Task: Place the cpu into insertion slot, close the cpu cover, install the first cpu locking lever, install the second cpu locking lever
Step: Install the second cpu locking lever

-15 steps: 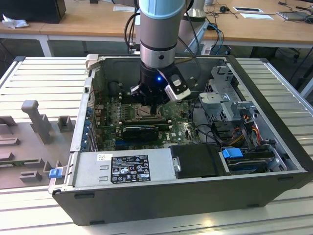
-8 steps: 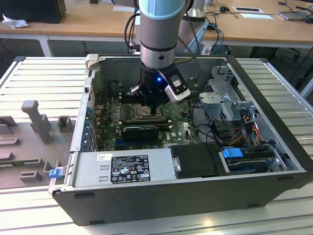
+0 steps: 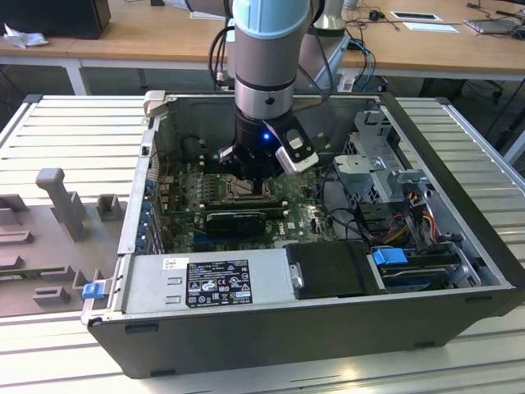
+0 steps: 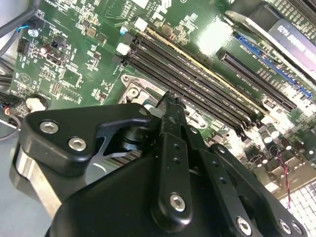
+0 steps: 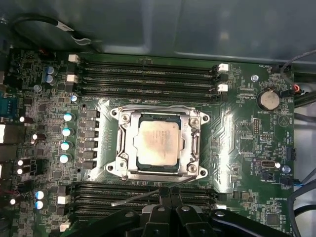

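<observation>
Open case on slatted bench, arm reaching down into it. Green board inside, 2 banks of black memory slots flanking slot. Cover down flat over slot, cpu seated in its window. Thin lever angled up off the board just beside gripper. Gripper fingers together, nothing visibly held.

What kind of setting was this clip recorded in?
Probably a robotics lab or test bench: an open desktop computer case lies on a slatted aluminium table, with wooden office desks behind. The gripper hangs over the motherboard, beside the cpu.
</observation>
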